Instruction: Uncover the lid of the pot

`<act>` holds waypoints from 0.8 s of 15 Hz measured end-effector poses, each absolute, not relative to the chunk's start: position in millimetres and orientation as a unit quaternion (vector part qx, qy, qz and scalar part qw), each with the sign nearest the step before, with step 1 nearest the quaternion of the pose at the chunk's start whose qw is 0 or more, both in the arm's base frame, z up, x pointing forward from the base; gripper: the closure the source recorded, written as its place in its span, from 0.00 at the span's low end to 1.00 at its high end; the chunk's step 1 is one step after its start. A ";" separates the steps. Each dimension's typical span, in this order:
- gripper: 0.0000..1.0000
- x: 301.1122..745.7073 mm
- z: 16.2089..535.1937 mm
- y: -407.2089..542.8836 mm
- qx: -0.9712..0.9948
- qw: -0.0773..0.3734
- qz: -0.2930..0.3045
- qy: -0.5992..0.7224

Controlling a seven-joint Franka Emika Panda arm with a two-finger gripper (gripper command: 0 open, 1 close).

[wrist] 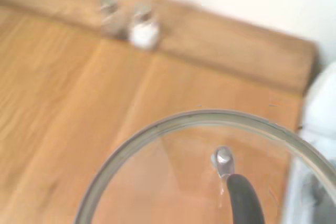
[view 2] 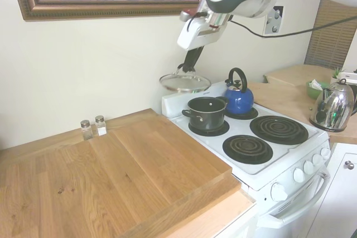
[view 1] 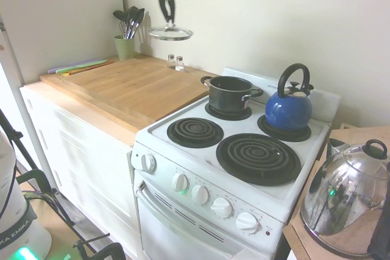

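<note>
The small black pot [view 1: 230, 92] [view 2: 207, 112] stands open on the stove's back left burner, with no lid on it. The clear glass lid [view 1: 170, 32] [view 2: 185, 82] [wrist: 210, 171] hangs level in the air, up and to the counter side of the pot. My gripper [view 1: 167, 21] [view 2: 182, 69] is shut on the lid's dark loop handle. In the wrist view the lid's metal rim arcs over the wooden countertop, with the handle [wrist: 242, 200] rising from the bottom edge.
A blue kettle [view 1: 289, 106] [view 2: 239, 96] sits on the burner beside the pot. Salt and pepper shakers [view 1: 175, 62] [view 2: 93, 128] [wrist: 129, 23] stand by the wall on the wooden counter [view 2: 111, 176]. A utensil cup [view 1: 125, 45] stands in the corner. A shiny dome [view 1: 347, 202] rests beside the stove.
</note>
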State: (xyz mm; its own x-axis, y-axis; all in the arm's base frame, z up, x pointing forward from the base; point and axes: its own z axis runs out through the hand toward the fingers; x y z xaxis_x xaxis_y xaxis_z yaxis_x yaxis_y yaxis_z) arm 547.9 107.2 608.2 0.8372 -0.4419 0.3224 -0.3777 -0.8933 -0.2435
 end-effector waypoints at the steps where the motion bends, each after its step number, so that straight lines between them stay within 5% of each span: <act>1: 1.00 529.6 589.8 144.7 -0.957 0.073 -0.183 0.215; 6: 1.00 440.2 474.2 281.5 -0.956 0.017 -0.165 0.241; 12: 1.00 479.8 453.2 327.0 -0.947 0.020 -0.155 0.281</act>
State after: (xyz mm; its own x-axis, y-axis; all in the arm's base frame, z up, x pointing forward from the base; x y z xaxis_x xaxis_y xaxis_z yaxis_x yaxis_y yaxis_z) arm 479.8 327.0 453.2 0.7945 -0.5378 0.2821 -0.5256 -0.8416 -0.1242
